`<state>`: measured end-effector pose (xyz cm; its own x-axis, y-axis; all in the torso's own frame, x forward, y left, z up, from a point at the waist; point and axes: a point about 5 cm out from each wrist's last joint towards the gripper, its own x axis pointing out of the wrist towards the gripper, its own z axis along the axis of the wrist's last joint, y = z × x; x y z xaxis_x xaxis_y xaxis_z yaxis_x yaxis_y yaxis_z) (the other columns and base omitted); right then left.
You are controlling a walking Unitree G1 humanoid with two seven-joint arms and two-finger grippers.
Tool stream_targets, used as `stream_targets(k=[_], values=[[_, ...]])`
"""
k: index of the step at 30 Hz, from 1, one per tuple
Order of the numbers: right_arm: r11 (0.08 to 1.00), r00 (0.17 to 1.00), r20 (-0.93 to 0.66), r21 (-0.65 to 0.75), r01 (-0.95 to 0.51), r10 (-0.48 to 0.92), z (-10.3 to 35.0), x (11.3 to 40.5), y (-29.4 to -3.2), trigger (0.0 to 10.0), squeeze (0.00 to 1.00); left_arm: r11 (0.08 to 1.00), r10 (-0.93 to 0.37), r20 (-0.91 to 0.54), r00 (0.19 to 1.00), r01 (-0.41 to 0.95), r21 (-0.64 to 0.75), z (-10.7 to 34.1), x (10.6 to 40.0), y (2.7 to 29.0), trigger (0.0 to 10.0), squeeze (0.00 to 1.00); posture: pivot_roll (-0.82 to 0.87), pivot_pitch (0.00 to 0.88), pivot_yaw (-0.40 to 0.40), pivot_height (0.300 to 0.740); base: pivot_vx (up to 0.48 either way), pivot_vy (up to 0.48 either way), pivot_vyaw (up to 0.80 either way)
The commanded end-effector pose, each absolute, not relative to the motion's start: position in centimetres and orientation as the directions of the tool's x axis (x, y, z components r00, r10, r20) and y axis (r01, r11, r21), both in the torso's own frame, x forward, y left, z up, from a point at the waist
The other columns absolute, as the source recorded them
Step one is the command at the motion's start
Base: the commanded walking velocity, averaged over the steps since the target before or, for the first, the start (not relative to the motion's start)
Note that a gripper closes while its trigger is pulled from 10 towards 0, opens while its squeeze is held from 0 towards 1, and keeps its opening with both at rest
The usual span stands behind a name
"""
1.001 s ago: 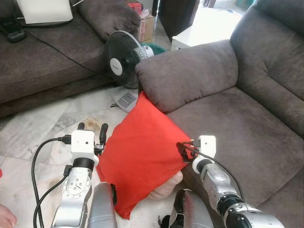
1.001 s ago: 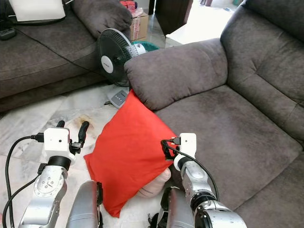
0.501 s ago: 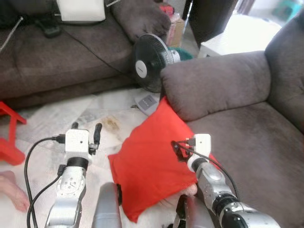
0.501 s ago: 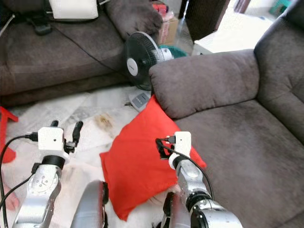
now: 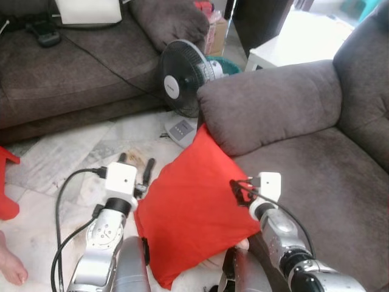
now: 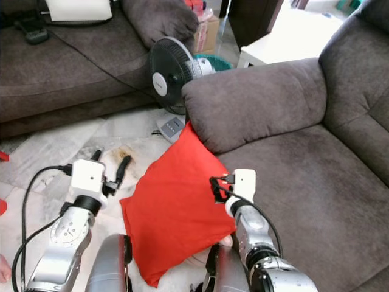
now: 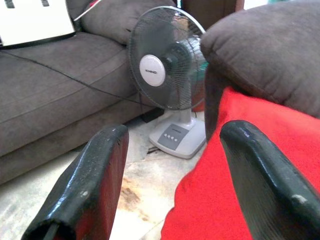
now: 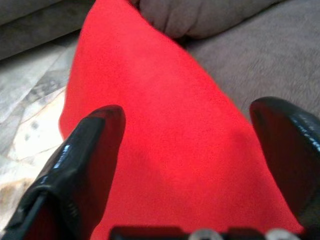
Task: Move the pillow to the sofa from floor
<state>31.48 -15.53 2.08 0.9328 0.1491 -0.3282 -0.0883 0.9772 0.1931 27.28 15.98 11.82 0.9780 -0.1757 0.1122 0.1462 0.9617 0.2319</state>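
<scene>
The red pillow [image 5: 194, 210] leans tilted against the front edge of the grey sofa [image 5: 316, 176], its top corner under the armrest [image 5: 267, 106] (a standing fan [image 5: 182, 79] is just behind). The left gripper [image 5: 137, 170] and right gripper [image 8: 185, 150] flank it, fingers spread apart.

The red square pillow [image 5: 193, 207] stands tilted on a corner, top corner touching the grey sofa [image 5: 316, 158] armrest.
</scene>
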Motion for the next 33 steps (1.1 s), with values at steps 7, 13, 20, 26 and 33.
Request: stream_targets(k=[7,13,20,26,33], values=[[0.981,0.932,-0.358,0.193,0.011,0.060,2.1,31.7,-16.7,10.0,0.00,0.958,-0.200,0.075,0.977,0.179,0.223,11.2,26.9,15.6,10.0,0.00,0.28,0.143,-0.129,0.585,0.000,0.000,0.00],[0.981,0.929,-0.370,0.186,0.050,0.023,2.4,32.1,-17.3,10.0,0.00,0.958,-0.204,0.067,0.977,0.185,0.220,11.2,26.8,15.5,10.0,0.00,0.28,0.150,-0.134,0.585,0.000,0.000,0.00],[0.985,0.914,-0.407,0.162,0.062,0.010,2.3,32.2,-17.0,10.0,0.00,0.962,-0.196,0.061,0.979,0.179,0.207,11.2,26.2,15.4,10.0,0.00,0.30,0.167,-0.150,0.585,0.000,0.000,0.00],[0.987,0.893,-0.449,0.133,0.088,-0.019,2.0,32.0,-17.3,10.0,0.00,0.968,-0.181,0.049,0.982,0.169,0.187,10.9,25.7,15.6,10.0,0.00,0.31,0.179,-0.161,0.585,0.000,0.000,0.00],[0.987,0.882,-0.468,0.111,0.116,-0.051,2.0,32.0,-18.2,10.0,0.00,0.970,-0.173,0.031,0.984,0.165,0.181,10.7,25.3,15.6,10.0,0.00,0.31,0.189,-0.171,0.585,0.000,0.000,0.00]])
